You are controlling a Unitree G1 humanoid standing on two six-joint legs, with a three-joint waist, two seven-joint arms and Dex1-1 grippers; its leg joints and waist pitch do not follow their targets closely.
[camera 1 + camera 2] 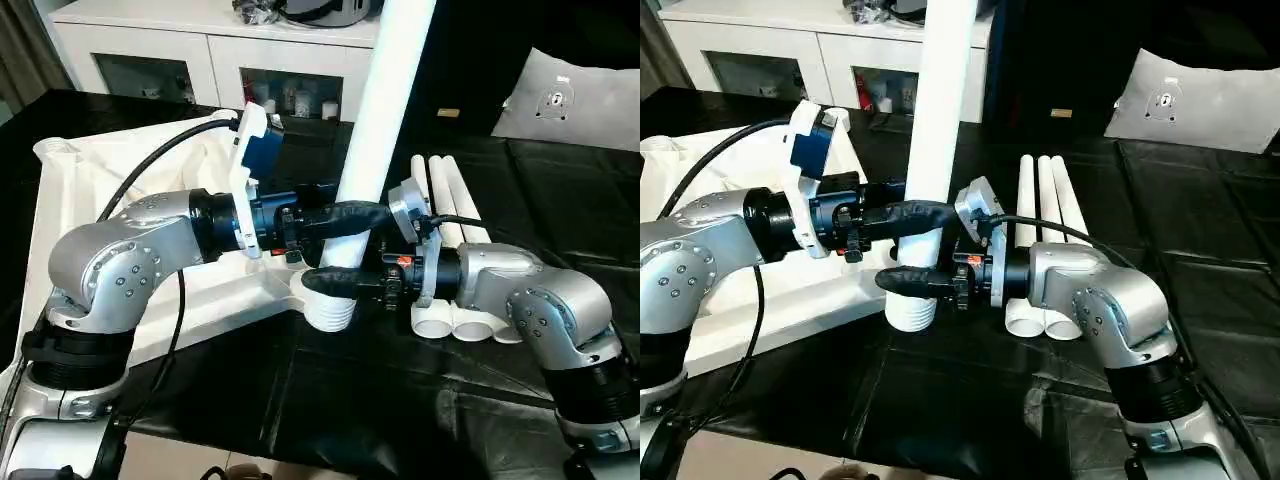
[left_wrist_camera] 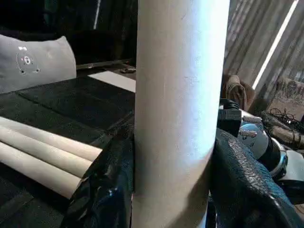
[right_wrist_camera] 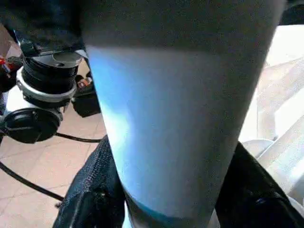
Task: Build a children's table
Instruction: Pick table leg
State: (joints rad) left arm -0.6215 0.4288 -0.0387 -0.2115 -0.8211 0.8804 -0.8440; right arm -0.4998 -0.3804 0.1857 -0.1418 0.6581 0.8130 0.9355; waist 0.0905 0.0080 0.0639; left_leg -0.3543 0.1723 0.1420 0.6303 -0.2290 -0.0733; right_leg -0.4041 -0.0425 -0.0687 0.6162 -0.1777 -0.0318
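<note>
The white table top (image 1: 100, 190) lies upside down on the left, ribbed underside up. One long white leg (image 1: 385, 110) stands upright at its near right corner, its ribbed lower end not in the round socket (image 1: 330, 312). My left gripper (image 1: 350, 222) is shut on this leg from the left, one black finger (image 2: 102, 190) on each side of it. Just below, my right gripper (image 1: 335, 281) is shut on the same leg from the right, its fingers (image 3: 90, 194) hugging the tube. Three more legs (image 1: 450, 200) lie side by side behind my right wrist.
A black cover (image 1: 400, 400) spreads over the work surface. At the back stands a white cabinet with glass doors (image 1: 200, 60), and a grey cushion (image 1: 580, 100) lies at the back right. The surface's front edge runs close under my arms.
</note>
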